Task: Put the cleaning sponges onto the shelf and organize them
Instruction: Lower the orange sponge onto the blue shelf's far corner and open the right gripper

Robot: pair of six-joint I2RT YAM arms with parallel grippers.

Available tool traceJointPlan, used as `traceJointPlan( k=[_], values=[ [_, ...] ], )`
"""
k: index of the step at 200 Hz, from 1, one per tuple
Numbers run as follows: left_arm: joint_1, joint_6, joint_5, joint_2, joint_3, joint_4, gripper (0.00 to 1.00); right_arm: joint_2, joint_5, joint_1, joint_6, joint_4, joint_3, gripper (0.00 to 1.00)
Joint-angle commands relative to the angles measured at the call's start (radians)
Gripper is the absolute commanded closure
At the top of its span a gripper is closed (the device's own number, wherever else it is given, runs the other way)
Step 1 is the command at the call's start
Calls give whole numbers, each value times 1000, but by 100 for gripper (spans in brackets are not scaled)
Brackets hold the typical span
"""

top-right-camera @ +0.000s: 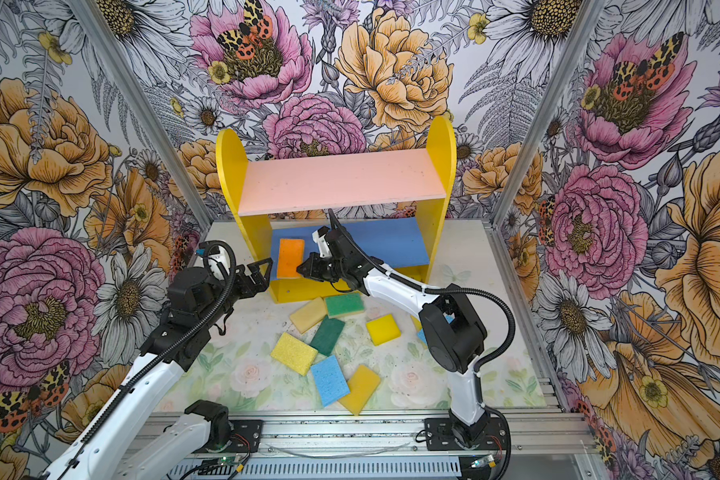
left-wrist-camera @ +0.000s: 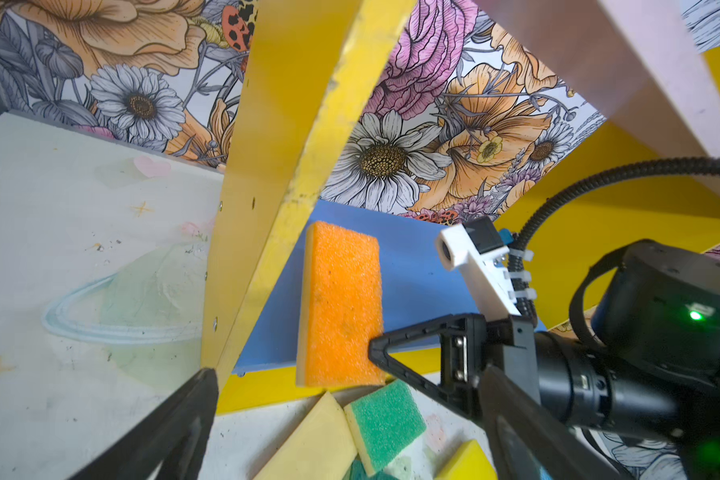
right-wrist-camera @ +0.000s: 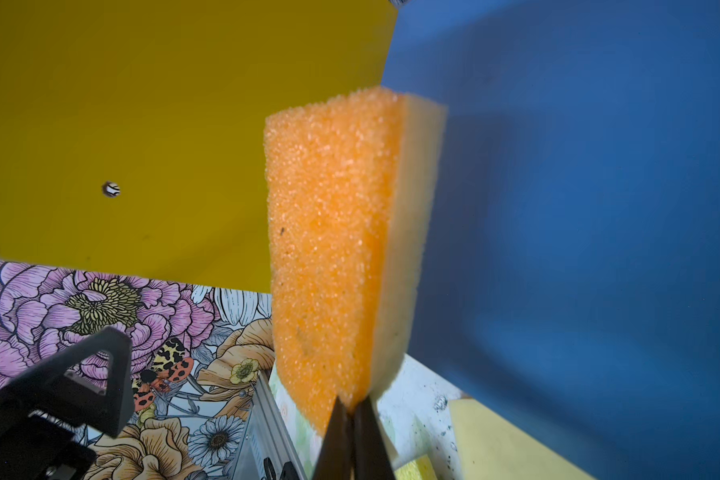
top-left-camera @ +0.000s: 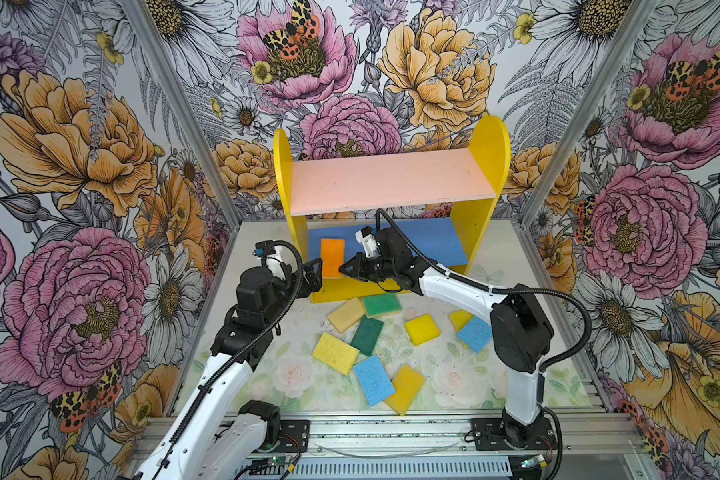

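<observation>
The shelf [top-left-camera: 391,180] [top-right-camera: 341,183] stands at the back, pink board over blue board [top-left-camera: 425,241]. An orange sponge [top-left-camera: 332,257] [top-right-camera: 289,257] [left-wrist-camera: 341,303] [right-wrist-camera: 329,249] is held over the blue board's left end. My right gripper [top-left-camera: 344,269] [top-right-camera: 302,269] [right-wrist-camera: 352,405] is shut, its tips pinching that sponge's right edge. Just left of the shelf's side panel, my left gripper [top-left-camera: 313,274] [top-right-camera: 262,272] [left-wrist-camera: 350,399] is open and holds nothing. Several sponges lie loose on the table, among them a green one [top-left-camera: 382,305] and a blue one [top-left-camera: 373,379].
The right arm's elbow [top-left-camera: 520,332] hangs over a light blue sponge [top-left-camera: 474,333] and a yellow one beside it. The shelf's yellow left side panel [left-wrist-camera: 292,166] stands close to my left fingers. Flowered walls enclose the table; a metal rail [top-left-camera: 391,432] runs along the front.
</observation>
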Motion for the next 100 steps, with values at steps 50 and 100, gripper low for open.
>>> traceJointPlan(
  k=[50,100],
  values=[
    [81,-140,48,-200,-76,-180,1,153,-17,16,-39,-68,210,100],
    [143,-167,101,-272,-73,-232,1,205,-12,17,-50,-98,286,95]
  ],
)
